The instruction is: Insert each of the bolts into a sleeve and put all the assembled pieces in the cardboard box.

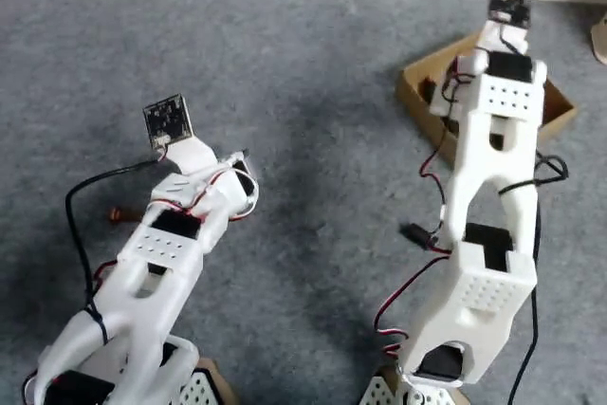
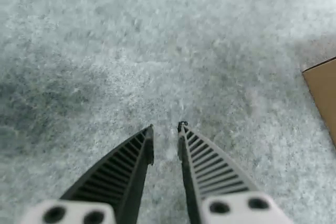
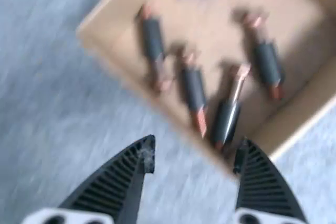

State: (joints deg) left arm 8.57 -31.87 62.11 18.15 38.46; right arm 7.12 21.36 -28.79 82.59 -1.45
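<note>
- Desk (image 1: 313,73): grey, felt-like surface that carries everything.
- Cardboard box (image 3: 97,27): at the desk's far right, beneath the wrist of the right arm (image 1: 493,168).
- Right pincer (image 3: 195,141): spread wide, empty, above the box's near wall.
- Left pincer (image 2: 165,127): narrow gap, empty, low over the desk.
- Assembled pieces (image 3: 194,88): four lie inside the box.
- Bolt (image 1: 116,214): copper-coloured, lying alone on the desk just beside the left arm (image 1: 161,263).

Matt cardboard box (image 3: 105,40), fuzzy grey carpet (image 1: 313,73)

4 assembled pieces (image 3: 194,90) blurred (boxed).
</note>
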